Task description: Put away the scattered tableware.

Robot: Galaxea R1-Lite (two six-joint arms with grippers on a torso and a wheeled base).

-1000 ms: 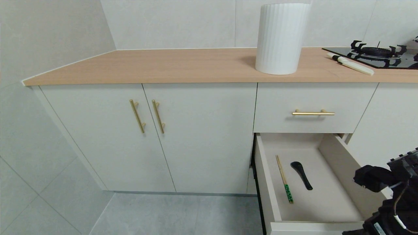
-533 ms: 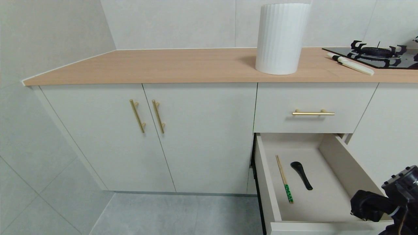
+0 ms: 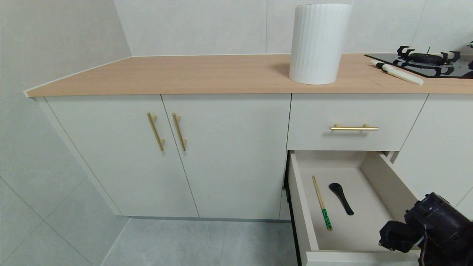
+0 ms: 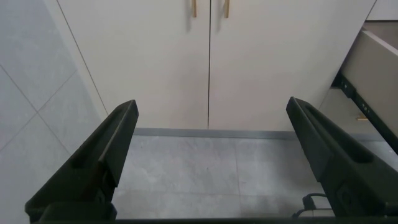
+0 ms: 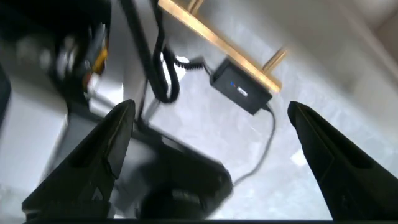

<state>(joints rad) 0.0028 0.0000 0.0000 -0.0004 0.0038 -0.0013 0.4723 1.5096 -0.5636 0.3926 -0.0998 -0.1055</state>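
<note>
The lower drawer [image 3: 386, 183] stands pulled out at the right. Inside it lie a pair of wooden chopsticks with green ends [image 3: 321, 207] and a black spoon [image 3: 342, 198], side by side. A knife with a pale blade [image 3: 398, 72] rests on the wooden counter [image 3: 184, 74] beside the stove. My right arm [image 3: 432, 225] hangs over the drawer's front right corner. My right gripper [image 5: 211, 112] is open, with the drawer's gold handle [image 5: 217, 43] and the floor beyond it. My left gripper [image 4: 211, 115] is open and holds nothing, facing the cabinet doors [image 4: 208, 62] low over the floor.
A tall white ribbed container [image 3: 317, 42] stands on the counter above the closed upper drawer [image 3: 354, 122]. A black gas stove [image 3: 425, 62] sits at the far right. Double doors with gold handles [image 3: 166, 131] are shut. Cables [image 5: 242, 93] lie under the drawer front.
My right arm has dropped and swung left, from beside the drawer's right wall to its front right corner. Chopsticks and spoon have not moved.
</note>
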